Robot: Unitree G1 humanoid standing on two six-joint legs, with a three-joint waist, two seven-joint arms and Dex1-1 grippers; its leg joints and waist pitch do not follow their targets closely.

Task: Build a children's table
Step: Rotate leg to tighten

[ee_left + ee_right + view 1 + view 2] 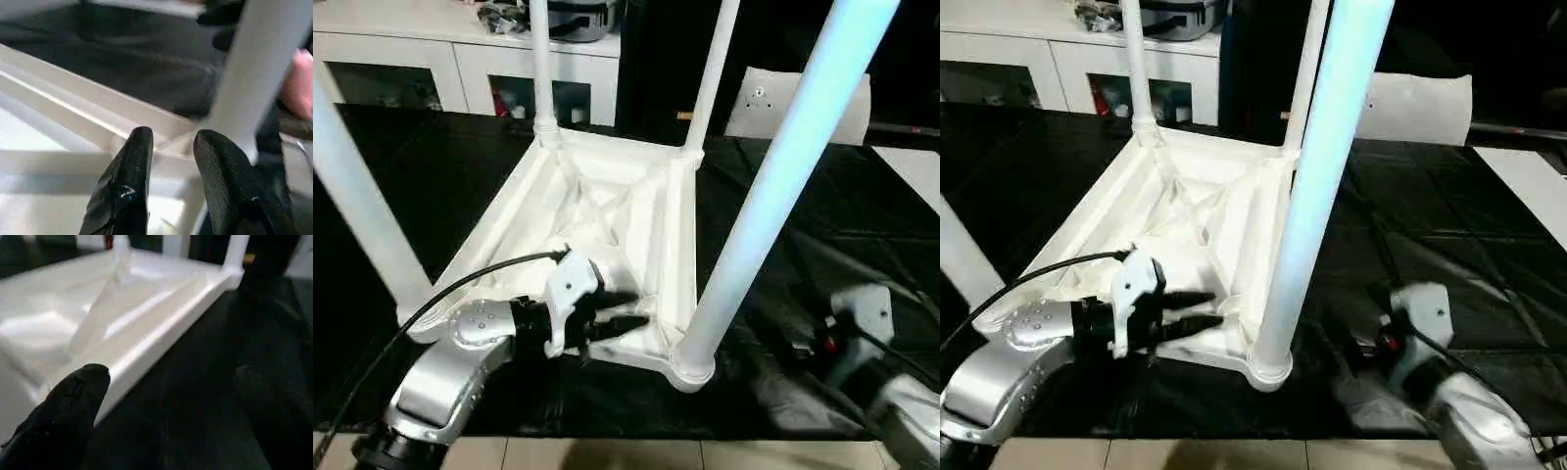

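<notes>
So the table (607, 211) is lying upside down on the black cloth (803, 196), ribbed underside up, and from where I'm looking all four legs are in the corner sockets and pointing straight up. The near right leg (773, 186) is the big one in front of the head camera, and its socket (690, 364) sits at the corner closest to the robot. What matters here, I think, is how that corner sits between the two arms. The left gripper (625, 318) is right at the near rim of the top, pointing sideways toward that socket, so it's reaching along the near short edge rather than down into it. In the left wrist view its two black fingers (129, 186) stand a little apart with the rim edge showing in the gap. They might be straddling it, but I can't tell if they're actually pinching it or just hovering there. The right gripper (166, 416) is on the other side of the same leg, low over the cloth, spread wide with nothing in it, and clear of the table's long side edge. So the left one is clearly closer to the plastic. If the table needs flipping or the leg needs seating, my guess is the left arm steadies the rim and the right has to come in toward the leg.
</notes>
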